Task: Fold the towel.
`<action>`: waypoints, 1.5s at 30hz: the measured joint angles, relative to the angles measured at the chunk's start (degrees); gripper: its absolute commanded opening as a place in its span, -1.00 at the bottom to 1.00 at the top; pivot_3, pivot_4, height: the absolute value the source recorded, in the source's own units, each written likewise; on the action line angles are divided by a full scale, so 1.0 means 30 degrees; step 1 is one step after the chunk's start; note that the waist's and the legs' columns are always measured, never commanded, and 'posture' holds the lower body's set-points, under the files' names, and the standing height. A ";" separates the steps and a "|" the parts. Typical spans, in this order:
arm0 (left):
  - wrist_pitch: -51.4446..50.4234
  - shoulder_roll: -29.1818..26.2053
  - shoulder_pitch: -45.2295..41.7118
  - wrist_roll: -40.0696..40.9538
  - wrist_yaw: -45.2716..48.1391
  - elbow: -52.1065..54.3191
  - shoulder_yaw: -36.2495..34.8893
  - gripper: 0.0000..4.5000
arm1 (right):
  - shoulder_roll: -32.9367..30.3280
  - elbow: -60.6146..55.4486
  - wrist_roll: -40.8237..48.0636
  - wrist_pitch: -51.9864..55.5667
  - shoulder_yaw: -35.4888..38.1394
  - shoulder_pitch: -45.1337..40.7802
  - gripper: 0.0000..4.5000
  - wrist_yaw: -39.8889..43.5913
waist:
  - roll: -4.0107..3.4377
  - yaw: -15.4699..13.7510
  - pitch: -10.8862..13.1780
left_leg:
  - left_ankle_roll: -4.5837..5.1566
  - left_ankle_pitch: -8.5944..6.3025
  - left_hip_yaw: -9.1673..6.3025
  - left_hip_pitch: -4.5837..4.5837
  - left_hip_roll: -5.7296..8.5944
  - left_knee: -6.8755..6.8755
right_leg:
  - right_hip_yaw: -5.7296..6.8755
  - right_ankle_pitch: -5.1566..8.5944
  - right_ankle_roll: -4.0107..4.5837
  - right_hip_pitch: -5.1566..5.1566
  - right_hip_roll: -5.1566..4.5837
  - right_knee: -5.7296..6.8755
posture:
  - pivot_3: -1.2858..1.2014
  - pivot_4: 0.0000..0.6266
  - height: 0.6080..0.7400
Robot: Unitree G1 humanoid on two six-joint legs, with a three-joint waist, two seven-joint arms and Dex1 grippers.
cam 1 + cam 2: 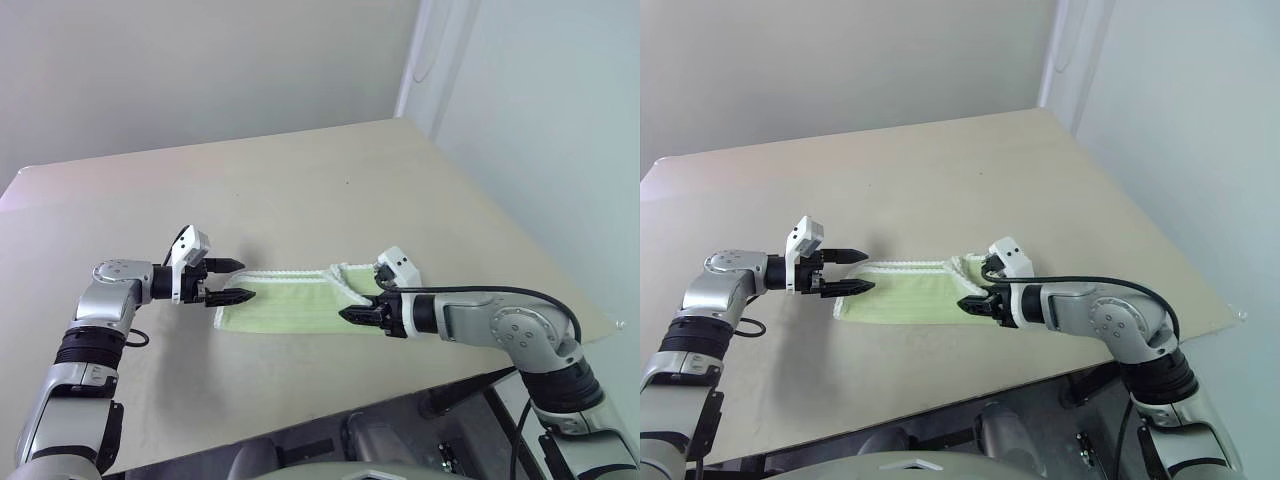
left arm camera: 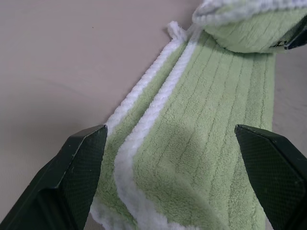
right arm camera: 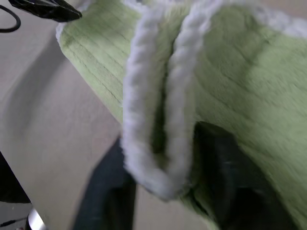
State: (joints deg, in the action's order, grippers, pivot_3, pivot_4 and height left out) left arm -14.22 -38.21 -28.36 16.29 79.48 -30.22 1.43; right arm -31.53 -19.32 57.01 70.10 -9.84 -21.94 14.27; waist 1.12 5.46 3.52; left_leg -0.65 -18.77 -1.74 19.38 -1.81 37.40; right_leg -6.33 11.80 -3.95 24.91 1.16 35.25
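Note:
The towel (image 1: 290, 305), light green with white corded edging, lies as a long folded strip on the table's near side. Its right end is turned back over itself into a raised fold (image 2: 240, 24). My left gripper (image 1: 245, 280) hovers at the strip's left end, open, its fingers (image 2: 76, 163) straddling the strip's width without touching it. My right gripper (image 1: 345, 314) is over the turned-back right end. The doubled white edging (image 3: 158, 143) sits loose and unsqueezed between its parted fingers (image 3: 225, 182), so it is open.
The beige table (image 1: 300, 170) spreads wide and bare behind the towel. Its front edge runs close below both arms, and its right edge slants away toward a pale wall (image 1: 540, 100). A black cable (image 3: 9, 21) trails by the left wrist.

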 measured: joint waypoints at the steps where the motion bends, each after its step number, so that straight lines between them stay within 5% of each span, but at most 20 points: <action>1: -0.0007 -0.0002 0.0039 0.0000 0.0000 0.0006 -0.0002 1.00 | 0.0209 0.0011 -0.0095 0.0013 0.0000 -0.0152 0.43 0.0160 | 0.0000 0.0002 0.0000 | 0.0000 0.0000 -0.0001 -0.0001 0.0000 0.0003 | 0.0000 0.0000 0.0000 0.0000 0.0000 0.0005 | 0.03 -1.00 1.00; 5: -0.0017 0.0005 0.0197 0.0001 0.0030 0.0031 0.0000 1.00 | 0.0765 -0.0052 -0.0241 0.0015 0.0089 -0.0594 1.00 0.0839 | 0.0000 0.0015 0.0000 | 0.0000 0.0000 -0.0005 -0.0005 0.0000 0.0007 | 0.0003 0.0000 0.0000 -0.0001 0.0001 0.0018 | 0.03 -1.00 1.00; 11: -0.0046 0.0008 0.0210 0.0008 0.0031 0.0030 -0.0002 1.00 | 0.1683 -0.0463 0.0402 -0.0982 0.2454 -0.0594 1.00 0.1625 | 0.0000 0.0006 0.0000 | 0.0000 0.0000 -0.0012 -0.0001 0.0002 0.0027 | 0.0009 -0.0004 -0.0006 -0.0001 0.0000 0.0017 | 0.03 -1.00 1.00; 16: -0.0231 0.0022 0.0202 0.0031 -0.0071 0.0033 -0.0018 1.00 | 0.0960 -0.0771 -0.2324 -0.4274 0.2697 0.0551 1.00 0.2831 | 0.0013 0.0006 -0.0009 | 0.0000 0.0000 -0.0013 -0.0001 0.0001 0.0028 | 0.0014 -0.0001 -0.0004 -0.0007 0.0001 0.0018 | 0.03 -1.00 1.00; 31: -0.6037 -0.2447 0.0192 0.0373 -0.0521 0.1148 0.0008 1.00 | 0.1380 0.3988 -1.3579 -1.2715 -0.3829 0.2268 1.00 0.4910 | 0.0022 0.0112 -0.0014 | -0.0001 0.0000 -0.0044 -0.0041 0.0009 0.0217 | 0.0005 -0.0002 -0.0004 -0.0014 0.0014 0.0108 | 0.03 -1.00 1.00; 45: -1.4316 -0.1710 -0.1592 0.0803 -0.2191 -0.0846 0.0287 1.00 | 0.3565 0.2874 -1.2126 -1.1055 -0.0545 0.1390 1.00 0.5098 | 0.0021 0.0019 -0.0044 | -0.0003 0.0002 -0.0100 -0.0103 0.0029 0.0239 | 0.0019 0.0007 0.0004 -0.0084 0.0028 0.0235 | 0.03 -1.00 1.00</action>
State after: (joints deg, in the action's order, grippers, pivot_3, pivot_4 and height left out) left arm -57.17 -43.34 -33.13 18.70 72.91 -32.75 2.29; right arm -20.84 -10.70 20.63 36.94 -11.47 -17.77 29.56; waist 1.18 5.52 3.39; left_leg -0.67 -18.76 -2.04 19.07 -1.72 38.12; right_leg -6.27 11.82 -3.94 24.65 1.24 35.95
